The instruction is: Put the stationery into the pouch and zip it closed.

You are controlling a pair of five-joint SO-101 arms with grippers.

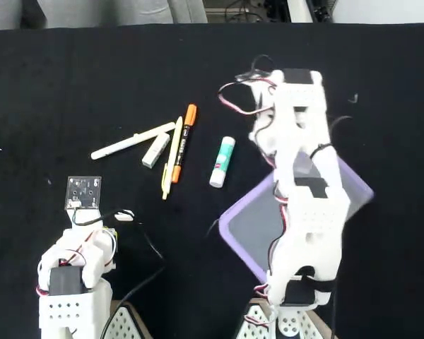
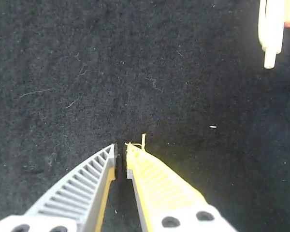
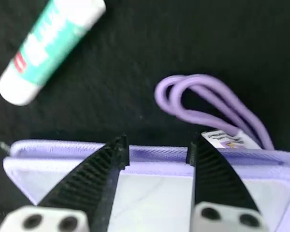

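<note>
The purple pouch [image 1: 249, 224] lies flat at the right, mostly under my right arm [image 1: 307, 205]. My right gripper [image 3: 158, 143] is open, its two black fingers straddling the pouch's zipper edge [image 3: 63, 150] next to the purple loop [image 3: 203, 104]. A green-and-white glue stick [image 1: 222, 162] [image 3: 47, 48] lies just beyond that edge. Farther left are an orange marker [image 1: 184, 141], a yellow pen [image 1: 171, 157], a white pen [image 1: 133, 141] and a small white eraser [image 1: 155, 150]. My left gripper [image 2: 121, 147] is shut and empty over bare cloth, short of the pen tips [image 2: 271, 34].
A black cloth [image 1: 71, 85] covers the whole table. My left arm [image 1: 74, 272] sits folded at the near left corner. A loose cable trails from the left arm near the table's middle.
</note>
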